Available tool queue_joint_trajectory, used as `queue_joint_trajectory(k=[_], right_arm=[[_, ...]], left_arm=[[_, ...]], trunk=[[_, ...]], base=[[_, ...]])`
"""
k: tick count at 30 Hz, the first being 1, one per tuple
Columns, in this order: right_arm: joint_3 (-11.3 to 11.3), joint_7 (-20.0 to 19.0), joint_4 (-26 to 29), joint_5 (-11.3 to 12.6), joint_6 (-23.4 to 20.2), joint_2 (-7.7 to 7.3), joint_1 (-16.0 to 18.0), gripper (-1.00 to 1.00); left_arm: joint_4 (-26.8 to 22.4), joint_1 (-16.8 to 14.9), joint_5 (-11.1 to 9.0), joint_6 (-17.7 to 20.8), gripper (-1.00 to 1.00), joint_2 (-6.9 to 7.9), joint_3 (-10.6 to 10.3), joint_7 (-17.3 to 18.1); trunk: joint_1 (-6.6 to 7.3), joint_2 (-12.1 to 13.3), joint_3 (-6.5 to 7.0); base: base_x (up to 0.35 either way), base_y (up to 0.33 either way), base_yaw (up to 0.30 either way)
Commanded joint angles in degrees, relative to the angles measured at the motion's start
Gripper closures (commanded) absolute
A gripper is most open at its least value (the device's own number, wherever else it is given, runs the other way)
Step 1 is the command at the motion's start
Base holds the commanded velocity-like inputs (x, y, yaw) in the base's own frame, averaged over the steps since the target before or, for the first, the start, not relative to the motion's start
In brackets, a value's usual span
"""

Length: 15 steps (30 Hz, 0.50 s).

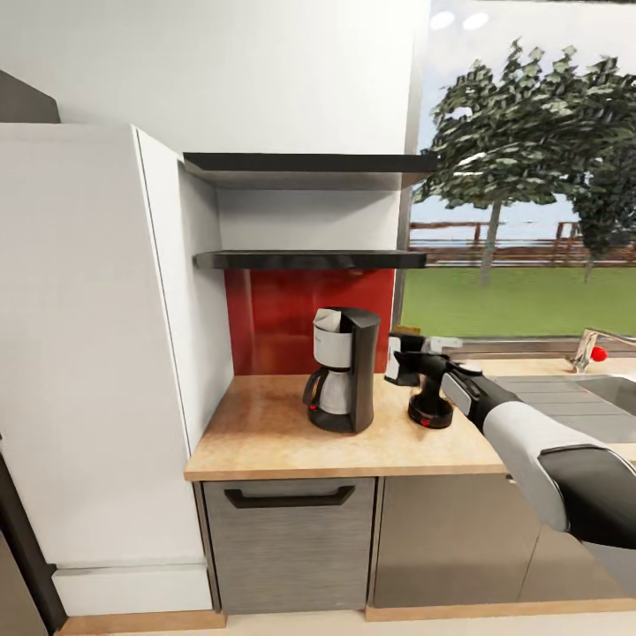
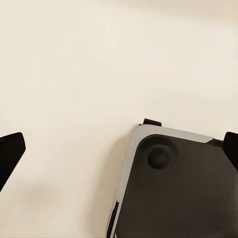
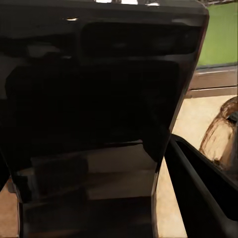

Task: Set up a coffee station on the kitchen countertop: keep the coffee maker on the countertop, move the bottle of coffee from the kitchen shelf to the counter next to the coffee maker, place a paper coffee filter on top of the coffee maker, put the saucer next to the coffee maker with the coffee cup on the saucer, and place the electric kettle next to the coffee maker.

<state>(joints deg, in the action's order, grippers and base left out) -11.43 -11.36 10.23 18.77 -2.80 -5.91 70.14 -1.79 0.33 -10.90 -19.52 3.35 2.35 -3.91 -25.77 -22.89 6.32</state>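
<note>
Coffee maker (image 1: 344,368): one is counted, standing upright on the wood-look surface (image 1: 265,433), toward its back, before the red wall panel (image 1: 283,309). Its long axis is vertical; the carafe handle is turned toward the tall white cabinet (image 1: 88,336).
Bottle of coffee (image 1: 405,353): one small jar with a gold lid and white label is seen, upright, just beside the coffee maker on the window side, between the fingers of the right gripper (image 1: 399,364). Whether it rests on the surface or is lifted cannot be told.
Right gripper: it is closed around the bottle of coffee, the arm reaching in from the right of the head view. In the right wrist view a dark glossy body (image 3: 94,114) is seen very close.
Electric kettle: one dark base with a red switch (image 1: 430,412) is seen on the surface below the right wrist; a brownish glass dome (image 3: 223,134) shows in the right wrist view. The rest is hidden by the arm.
Shelves: two are counted above the surface, a thin glossy black one (image 1: 309,259) lower and a thicker dark grey one (image 1: 309,162) higher; both run level along the wall.
Left gripper (image 2: 119,153): two dark fingertips are seen well apart over a pale floor, so the gripper is wide; part of the robot's dark base (image 2: 173,193) lies below it.
Surroundings: a sink (image 1: 574,389) with a tap (image 1: 590,346) lies to the right, under a window (image 1: 530,168). A grey drawer front (image 1: 287,539) with one black bar handle lies under the surface.
</note>
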Motion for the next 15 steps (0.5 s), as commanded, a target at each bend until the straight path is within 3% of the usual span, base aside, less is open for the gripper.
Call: queue_joint_trajectory(k=[1, 3, 5, 9, 12, 14, 15], right_arm=[[-0.3, -2.3, -0.1, 0.6, -0.2, -0.45, 0.0, 1.00], [-0.3, -9.2, -0.2, 0.6, -0.1, -2.82, 0.0, 1.00], [-0.4, -12.4, -0.3, 0.6, 0.0, -4.59, 0.0, 1.00], [-0.4, -13.8, -0.4, 0.5, 0.1, -5.58, 0.0, 1.00], [-0.4, -14.1, -0.4, -4.1, 0.2, -5.71, 0.0, 1.00], [-0.4, -14.1, -0.6, -9.7, 0.2, -5.69, 0.0, 1.00], [-0.4, -14.1, -1.2, -10.8, 0.2, -5.69, 0.0, 1.00]], left_arm=[[-0.1, 0.0, 0.0, -0.1, -1.00, -0.01, 0.2, 0.0], [-0.1, 0.0, 0.0, -0.1, -1.00, -0.01, 0.2, 0.0], [-0.1, 0.0, 0.0, -0.1, -1.00, -0.01, 0.2, 0.0], [-0.1, 0.0, 0.0, -0.1, -1.00, -0.01, 0.2, 0.0], [-0.8, 0.0, 0.0, -0.1, -1.00, -0.01, 0.2, 0.0], [-1.2, 0.0, 0.0, -0.1, -1.00, -0.01, 0.2, 0.0], [-1.3, 0.0, 0.0, -0.1, -1.00, -0.01, 0.2, 0.0]], trunk=[[-0.02, 0.0, -0.01], [-0.02, 0.0, -0.01], [-0.02, 0.0, -0.01], [-0.02, 0.0, -0.01], [-0.02, 0.0, -0.01], [-0.02, 0.0, -0.01], [-0.02, 0.0, -0.01]], base=[[0.000, 0.000, 0.000], [0.000, 0.000, 0.000], [0.000, 0.000, 0.000], [0.000, 0.000, 0.000], [0.000, 0.000, 0.000], [0.000, 0.000, 0.000], [0.000, 0.000, 0.000]])
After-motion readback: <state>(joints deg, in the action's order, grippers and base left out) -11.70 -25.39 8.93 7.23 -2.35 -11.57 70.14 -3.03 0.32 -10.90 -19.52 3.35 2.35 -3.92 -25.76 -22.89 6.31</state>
